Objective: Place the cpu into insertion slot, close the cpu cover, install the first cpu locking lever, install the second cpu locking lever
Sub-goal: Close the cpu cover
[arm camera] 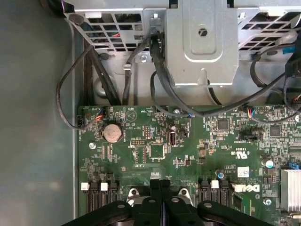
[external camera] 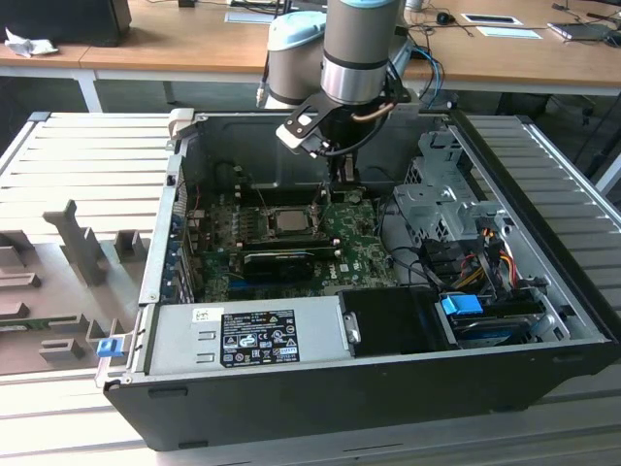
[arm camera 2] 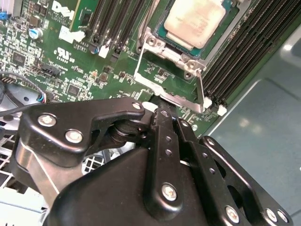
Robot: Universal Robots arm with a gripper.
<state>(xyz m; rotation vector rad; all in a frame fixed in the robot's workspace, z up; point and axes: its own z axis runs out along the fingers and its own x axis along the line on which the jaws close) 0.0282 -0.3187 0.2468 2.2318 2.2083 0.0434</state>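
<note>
Cpu (arm camera 2: 195, 21) flat and face-up in slot (arm camera 2: 155, 42), square, so no long axis to note; cover (arm camera 2: 183, 100) tilted open (board visible through its hole), free edge toward gripper (arm camera 2: 160, 104), whose fingers (arm camera 2: 164, 136) are pressed together, tips at that edge, pinching or not unclear.

A black-and-white label (external camera: 257, 337) is lying on the grey power supply (external camera: 184, 335), well apart from the cpu (external camera: 288, 219) in the exterior view; its print is perhaps too fine to read. White logo lettering (arm camera 2: 62, 9) is showing on the green motherboard (arm camera 2: 47, 47) near the cpu in the second wrist view.
</note>
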